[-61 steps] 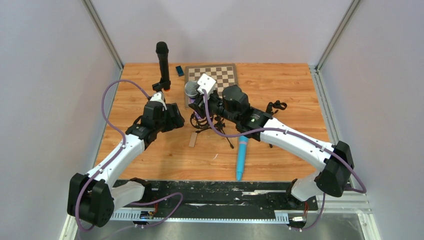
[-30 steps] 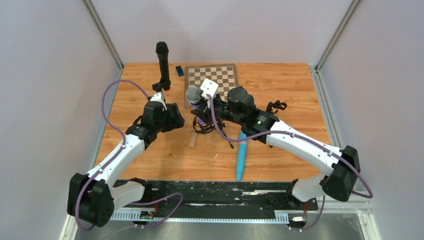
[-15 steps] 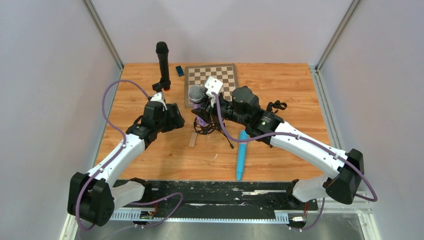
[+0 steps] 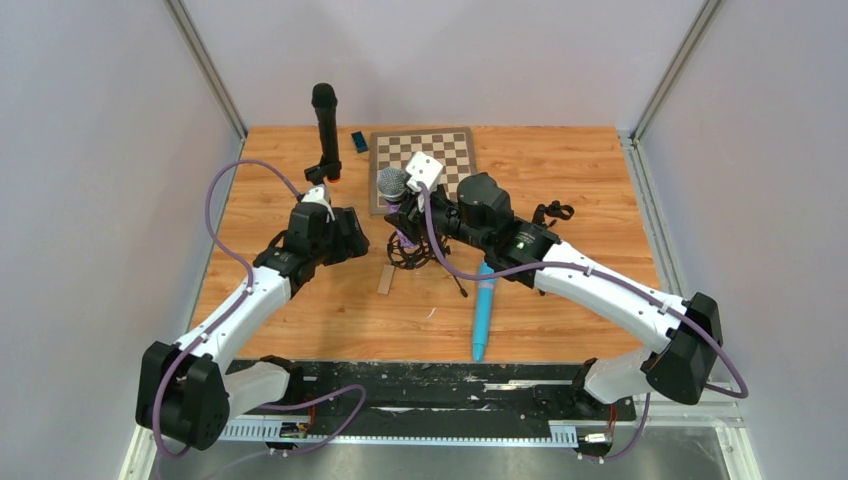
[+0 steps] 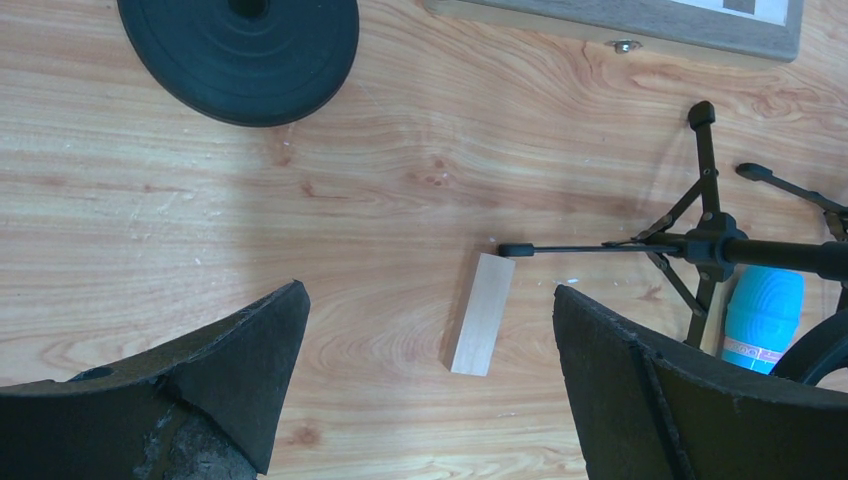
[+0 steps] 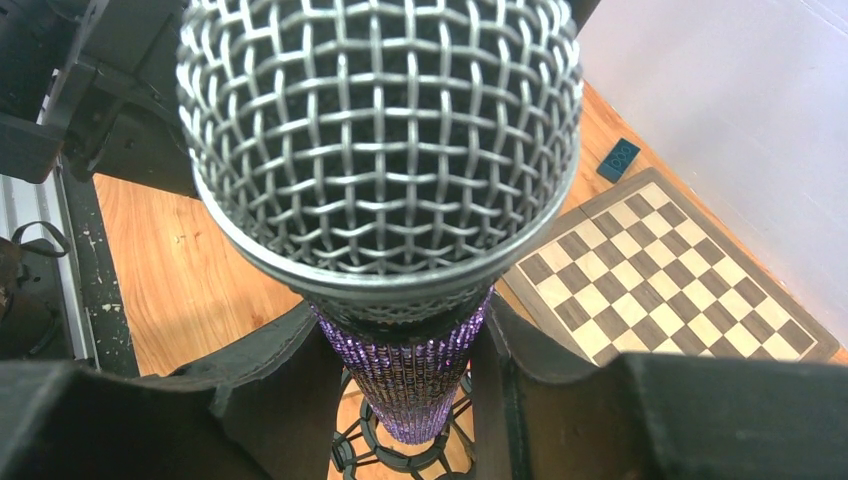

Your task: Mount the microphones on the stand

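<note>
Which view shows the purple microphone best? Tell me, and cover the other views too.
Right wrist: the purple microphone fills the frame, silver grille up close, purple body gripped by the right hand. Top external shows it small, partly hidden by that hand. Left wrist does not show it.

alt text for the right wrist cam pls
A purple microphone with a silver mesh grille fills the frame, clamped in the right tool, its base at a black lattice holder. Behind it lie a wooden table and a chessboard.

White arms [image 4: 247, 294], blk joints [image 4: 186, 388], purple cables [image 4: 212, 200]
</note>
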`<move>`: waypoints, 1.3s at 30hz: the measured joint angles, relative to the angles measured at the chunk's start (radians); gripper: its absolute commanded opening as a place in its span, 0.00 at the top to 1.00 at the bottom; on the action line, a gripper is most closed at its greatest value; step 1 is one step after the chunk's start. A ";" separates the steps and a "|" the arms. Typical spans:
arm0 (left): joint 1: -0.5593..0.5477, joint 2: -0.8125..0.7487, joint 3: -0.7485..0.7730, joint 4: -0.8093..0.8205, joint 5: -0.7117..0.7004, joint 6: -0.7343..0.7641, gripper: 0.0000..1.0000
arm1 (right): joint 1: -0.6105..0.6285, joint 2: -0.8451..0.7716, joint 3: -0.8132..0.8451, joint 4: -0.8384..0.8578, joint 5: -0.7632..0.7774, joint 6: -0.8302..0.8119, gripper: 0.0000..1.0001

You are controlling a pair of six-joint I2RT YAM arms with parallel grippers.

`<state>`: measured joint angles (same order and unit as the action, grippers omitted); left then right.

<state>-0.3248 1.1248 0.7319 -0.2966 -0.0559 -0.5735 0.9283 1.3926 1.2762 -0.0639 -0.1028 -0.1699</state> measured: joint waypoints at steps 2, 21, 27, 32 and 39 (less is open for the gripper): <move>0.000 0.003 0.000 0.000 -0.002 0.000 0.00 | 0.000 0.007 0.000 0.002 0.000 0.000 1.00; 0.000 0.013 0.000 -0.007 -0.005 0.000 0.00 | 0.034 0.001 -0.037 0.039 0.020 -0.048 1.00; 0.000 0.015 0.000 -0.007 -0.005 0.000 0.00 | 0.044 -0.016 -0.056 0.047 0.035 -0.063 1.00; 0.000 0.015 0.000 -0.007 -0.006 0.000 0.00 | 0.053 -0.020 -0.061 0.047 0.063 -0.064 1.00; 0.000 0.015 0.000 -0.008 -0.008 0.000 0.00 | 0.062 -0.019 -0.061 0.045 0.117 -0.056 1.00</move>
<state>-0.3248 1.1400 0.7319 -0.3042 -0.0643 -0.5732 0.9901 1.3739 1.2156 -0.0185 0.0139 -0.2260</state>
